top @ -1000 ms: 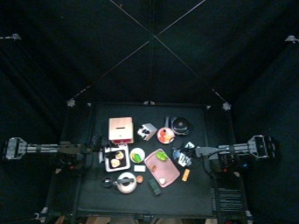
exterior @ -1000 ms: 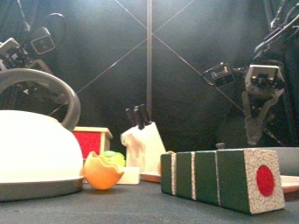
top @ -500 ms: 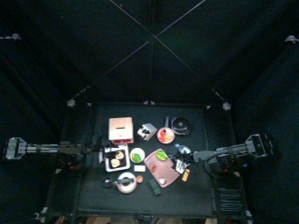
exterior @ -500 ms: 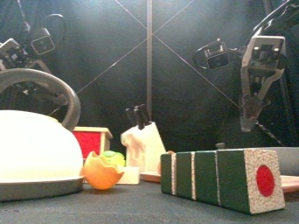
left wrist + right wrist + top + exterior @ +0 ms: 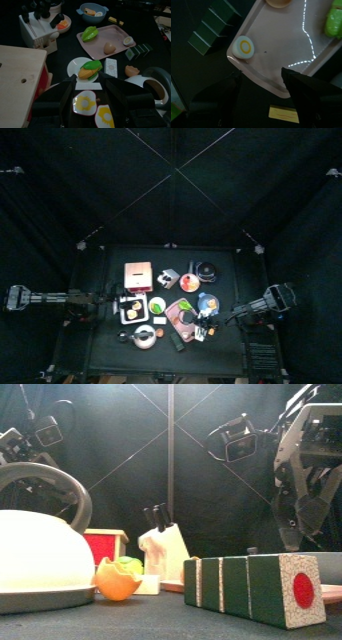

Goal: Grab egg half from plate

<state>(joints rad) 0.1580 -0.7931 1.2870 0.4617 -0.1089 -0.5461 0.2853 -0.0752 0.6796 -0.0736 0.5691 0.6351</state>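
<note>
Egg half (image 5: 243, 47), white with a yellow centre, lies flat on the pink plate (image 5: 281, 47) near one of its rounded corners, just beside the block of dark green slabs (image 5: 212, 31) that stands off the plate's edge. Right gripper (image 5: 262, 80) hangs above that corner with its jaws spread wide and nothing between them; it does not touch the egg half. Farther along the same plate lie a tan rounded piece (image 5: 278, 2) and a green item (image 5: 333, 19). In the left wrist view the pink plate (image 5: 107, 39) carries the egg half (image 5: 128, 41), a brown egg-shaped piece (image 5: 109, 48) and a green vegetable (image 5: 89, 33). Left gripper (image 5: 88, 89) rests at the table's left side, jaws apart and empty, over a square tray with two fried eggs (image 5: 85, 103). White plate (image 5: 77, 64) with a green and orange item sits between this gripper and the pink plate.
</note>
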